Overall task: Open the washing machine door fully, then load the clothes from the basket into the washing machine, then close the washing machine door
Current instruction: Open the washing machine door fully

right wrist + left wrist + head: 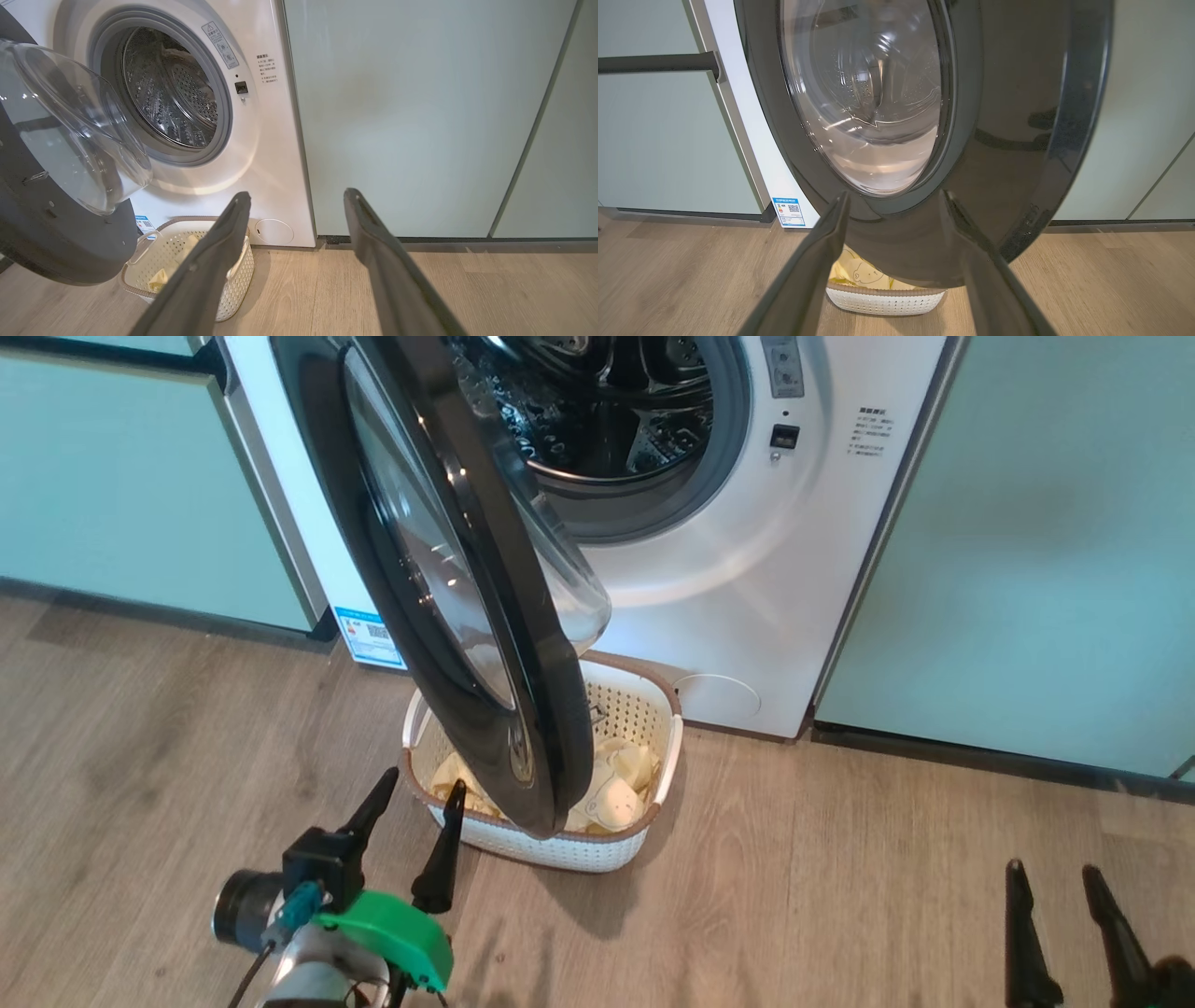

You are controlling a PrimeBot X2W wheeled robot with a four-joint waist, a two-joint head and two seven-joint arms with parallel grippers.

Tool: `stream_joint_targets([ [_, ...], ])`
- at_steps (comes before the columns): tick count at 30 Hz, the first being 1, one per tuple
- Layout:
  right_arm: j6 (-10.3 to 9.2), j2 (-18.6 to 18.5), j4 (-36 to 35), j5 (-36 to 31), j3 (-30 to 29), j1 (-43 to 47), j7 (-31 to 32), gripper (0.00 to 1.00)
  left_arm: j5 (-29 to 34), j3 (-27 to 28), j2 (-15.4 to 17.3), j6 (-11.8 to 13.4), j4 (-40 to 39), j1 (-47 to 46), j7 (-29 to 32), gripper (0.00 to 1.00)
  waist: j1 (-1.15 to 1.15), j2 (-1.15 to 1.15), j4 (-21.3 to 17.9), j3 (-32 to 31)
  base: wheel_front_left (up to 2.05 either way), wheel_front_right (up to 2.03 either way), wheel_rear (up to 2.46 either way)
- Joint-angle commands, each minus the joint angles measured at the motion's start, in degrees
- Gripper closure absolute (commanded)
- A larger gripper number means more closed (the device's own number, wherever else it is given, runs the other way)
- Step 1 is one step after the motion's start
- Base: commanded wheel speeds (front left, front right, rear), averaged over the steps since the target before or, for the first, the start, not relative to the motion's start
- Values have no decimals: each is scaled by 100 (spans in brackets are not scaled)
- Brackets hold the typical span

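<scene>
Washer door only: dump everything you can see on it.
The washing machine door is a large round door with a wide glossy black rim that looks plastic and a clear bowl window bulging from its inner face. It stands partly open, swung out from the left edge of the washing machine, not fully back. Its lower edge hangs above the basket, hiding part of it in the head view. The open left end effector points at its lower rim, seemingly without contact.
</scene>
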Motion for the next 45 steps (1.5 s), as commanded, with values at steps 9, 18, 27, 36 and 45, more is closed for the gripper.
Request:
stream_joint_targets([
  [9, -16, -53, -125, -19, 44, -21, -38, 0, -74, 250, 126, 15, -180, -82, -32, 0, 0, 0, -56, -17, 0, 0, 0],
  [18, -16, -53, -105, -17, 61, -3, -38, 0, -73, 237, 139, 15, -146, -76, -32, 100, 0, 0, -85, -57, 0, 0, 0],
  [27, -16, -52, -113, -24, 52, 3, -38, 0, -85, 217, 158, -2, -122, -93, -32, 100, 0, 0, -98, -57, 0, 0, 0],
  [36, -16, -52, -143, -10, -9, 32, -38, 0, 18, 354, 293, 155, -642, -440, -32, 100, 0, 0, -52, -27, 0, 0, 0],
  [45, -16, -52, -156, -25, -73, 4, -38, 0, 329, 485, 613, 380, -2179, -1472, -32, 100, 0, 0, -43, 7, 0, 0, 0],
])
